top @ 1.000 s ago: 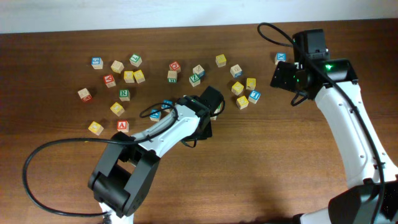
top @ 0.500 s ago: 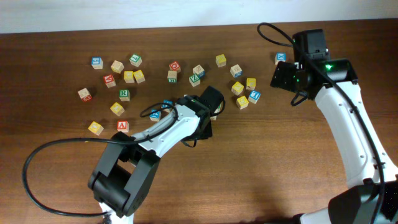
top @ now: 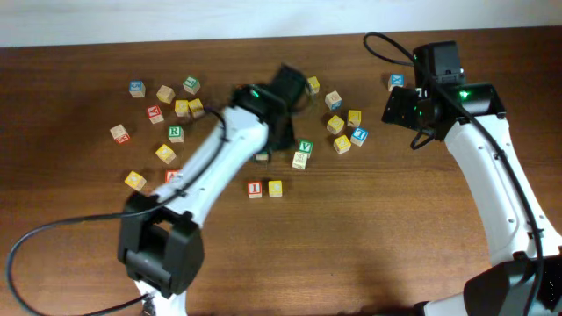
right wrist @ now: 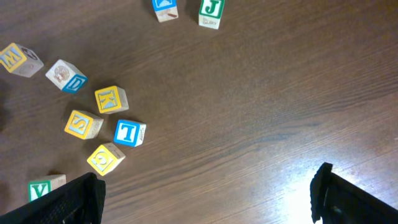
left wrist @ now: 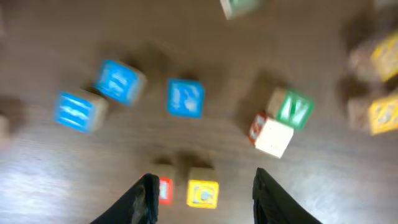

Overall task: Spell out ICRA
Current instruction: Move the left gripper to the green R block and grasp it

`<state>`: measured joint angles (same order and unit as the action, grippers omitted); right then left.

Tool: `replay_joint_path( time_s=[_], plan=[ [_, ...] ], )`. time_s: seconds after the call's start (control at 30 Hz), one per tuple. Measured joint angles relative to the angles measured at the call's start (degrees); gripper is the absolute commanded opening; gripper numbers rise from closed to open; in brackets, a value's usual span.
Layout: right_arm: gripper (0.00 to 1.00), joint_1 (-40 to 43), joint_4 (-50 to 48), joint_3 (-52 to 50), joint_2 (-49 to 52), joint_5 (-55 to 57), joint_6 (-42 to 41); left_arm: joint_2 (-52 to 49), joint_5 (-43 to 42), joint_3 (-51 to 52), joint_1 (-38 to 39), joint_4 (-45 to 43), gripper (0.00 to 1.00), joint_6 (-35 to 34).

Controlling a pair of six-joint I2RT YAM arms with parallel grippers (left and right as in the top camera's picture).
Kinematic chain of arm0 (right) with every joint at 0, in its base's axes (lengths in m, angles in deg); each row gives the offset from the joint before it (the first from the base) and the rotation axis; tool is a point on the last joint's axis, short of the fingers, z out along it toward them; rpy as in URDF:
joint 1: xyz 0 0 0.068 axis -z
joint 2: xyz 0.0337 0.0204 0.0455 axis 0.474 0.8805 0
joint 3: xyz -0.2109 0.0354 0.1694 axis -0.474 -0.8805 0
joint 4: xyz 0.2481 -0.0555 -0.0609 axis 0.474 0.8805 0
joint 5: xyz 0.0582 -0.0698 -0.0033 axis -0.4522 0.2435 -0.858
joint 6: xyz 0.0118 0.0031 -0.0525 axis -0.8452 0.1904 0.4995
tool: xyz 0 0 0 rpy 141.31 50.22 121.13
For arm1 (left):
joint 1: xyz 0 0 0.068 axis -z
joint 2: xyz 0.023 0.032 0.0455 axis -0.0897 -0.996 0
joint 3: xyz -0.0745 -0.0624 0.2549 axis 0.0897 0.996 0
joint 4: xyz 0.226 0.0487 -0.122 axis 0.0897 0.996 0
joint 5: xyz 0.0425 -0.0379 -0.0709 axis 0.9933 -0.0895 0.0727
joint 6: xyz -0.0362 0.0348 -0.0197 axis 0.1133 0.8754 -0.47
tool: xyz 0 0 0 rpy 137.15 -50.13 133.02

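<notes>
Dark wooden tabletop (top: 395, 246) is strewn with letter cubes. The red I cube (top: 255, 189) and yellow C cube (top: 275, 188) are set just beside each other; the green R cube (top: 176, 133) is seen far left. The left gripper (left wrist: 205, 177) is held partly spread and empty, and the right gripper (right wrist: 205, 202) is held wide and empty.

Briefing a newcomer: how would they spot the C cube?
On the table, below the scattered cubes in the overhead view, two cubes sit side by side. The C cube is the right one, yellow beside the red I cube.
</notes>
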<state>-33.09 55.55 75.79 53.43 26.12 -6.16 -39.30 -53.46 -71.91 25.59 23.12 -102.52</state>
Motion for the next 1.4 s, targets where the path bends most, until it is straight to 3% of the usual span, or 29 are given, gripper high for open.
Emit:
replay_joint_path(
  time_s=[0.03, 0.07, 0.1, 0.3, 0.37, 0.5, 0.7, 0.77, 0.87, 0.9, 0.93, 0.97, 1.0, 1.03, 1.07, 1.2, 1.3, 1.4],
  plan=[
    [0.98, 0.0, 0.0, 0.0, 0.0, 0.0, 0.02, 0.02, 0.11, -3.23, -2.71, 1.18, 0.54, 1.03],
    [0.98, 0.0, 0.0, 0.0, 0.0, 0.02, 0.0, 0.02, 0.22, -5.01, -5.27, 2.14, 0.97, 2.32],
    [0.98, 0.0, -0.02, 0.0, 0.0, 0.0, -0.02, 0.02, 0.17, -5.75, -8.59, 3.85, 0.99, 3.32],
    [0.98, 0.0, -0.04, 0.0, 0.0, 0.0, -0.02, 0.02, -0.87, -5.77, -28.72, 14.27, 0.99, 4.7],
    [0.98, 0.0, -0.04, 0.0, 0.0, 0.0, -0.02, 0.0, -0.92, -5.51, -33.44, 18.86, 0.99, 4.85],
    [0.98, 0.0, -2.51, 0.0, 0.0, -0.31, -0.04, 0.0, -2.1, -2.67, -39.06, 18.21, 0.99, 4.87],
    [0.98, 0.0, -3.28, 0.0, 0.02, -3.04, -0.02, 0.0, -10.69, 2.84, -37.2, 6.47, 0.99, 9.86],
    [0.98, 0.0, -3.23, 0.0, 0.04, -3.96, -0.04, 0.0, -12.79, 2.95, -35.06, -0.87, 0.88, 11.54],
    [0.98, 0.0, -3.19, 0.0, 0.07, -4.2, -0.07, -0.72, -10.47, 3.21, -32.11, -10.54, 0.9, 14.53],
    [0.98, 0.0, -3.28, 0.0, 0.07, -4.22, -0.07, -1.81, -8.39, 3.21, -31.12, -12.59, 0.85, 14.95],
    [0.98, 0.0, -3.26, 0.0, 0.07, -4.22, -0.04, -3.54, -6.56, 3.21, -30.27, -13.2, 0.68, 15.34],
    [0.98, 0.0, -3.23, 0.0, 0.07, -4.35, -0.04, -5.22, -5.25, 3.21, -29.83, -13.77, 0.68, 15.72],
    [0.98, 0.0, -3.26, 0.0, 0.07, -4.39, -0.02, -6.58, -4.26, 3.21, -29.86, -14.95, 0.76, 16.9],
    [0.98, 0.0, -3.28, 0.0, 0.07, -4.42, -0.04, -7.45, -3.43, 3.21, -29.92, -15.61, 0.92, 17.68],
    [0.98, 0.0, -3.28, 0.0, 0.07, -4.42, -0.02, -8.74, -1.49, 3.23, -29.94, -16.87, 0.98, 18.91],
    [0.98, 0.0, -3.23, 0.0, 0.07, -4.59, -0.04, -11.06, 2.91, 3.23, -29.94, -17.94, 0.77, 21.22],
    [0.98, 0.0, -3.26, 0.0, 0.07, -4.59, -0.07, -11.15, 3.48, 3.23, -29.94, -19.12, 0.82, 24.83],
    [0.98, 0.0, -3.26, 0.0, 0.07, -4.59, -0.07, -11.56, -3.04, 3.23, -30.05, -19.21, 0.82, 31.78]
  ],
)
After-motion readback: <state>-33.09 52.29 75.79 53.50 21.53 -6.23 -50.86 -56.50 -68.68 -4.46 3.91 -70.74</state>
